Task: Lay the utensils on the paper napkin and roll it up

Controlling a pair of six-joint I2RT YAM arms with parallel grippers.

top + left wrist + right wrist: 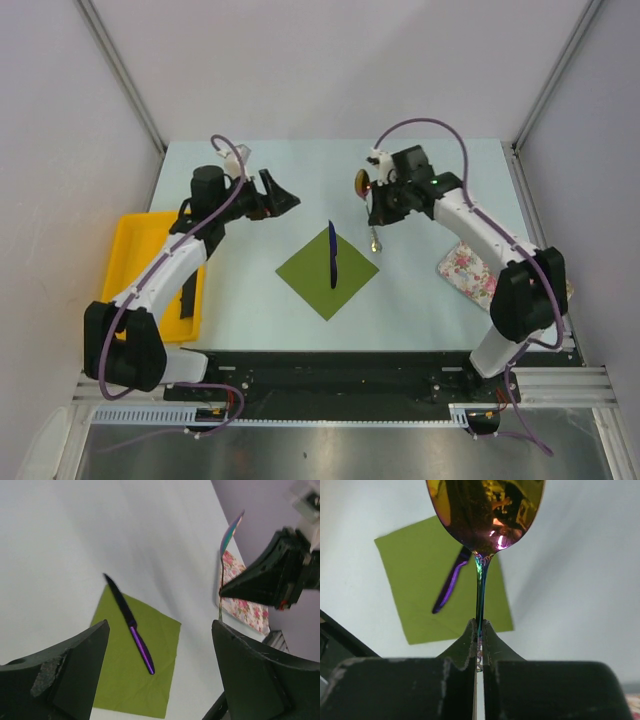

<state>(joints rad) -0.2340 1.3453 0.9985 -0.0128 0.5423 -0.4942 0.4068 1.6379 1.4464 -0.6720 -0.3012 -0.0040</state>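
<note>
The olive-green paper napkin (320, 275) lies as a diamond in the middle of the table. A dark purple knife (332, 255) lies on it, blade pointing away. My right gripper (376, 210) is shut on the neck of a spoon (362, 182) with a shiny gold head and holds it in the air, just beyond the napkin's right corner. In the right wrist view the spoon head (485, 510) stands above the shut gripper (479, 630), with the napkin (415, 575) and knife (451, 580) below. My left gripper (282, 196) is open and empty, beyond the napkin's left side. The left wrist view shows the napkin (120, 680), knife (129, 622) and spoon (229, 537).
A yellow tray (132, 255) sits at the left table edge with a dark piece (188, 300) in it. A white cloth with pink floral print (467, 272) lies at the right, by the right arm; it also shows in the left wrist view (247, 610).
</note>
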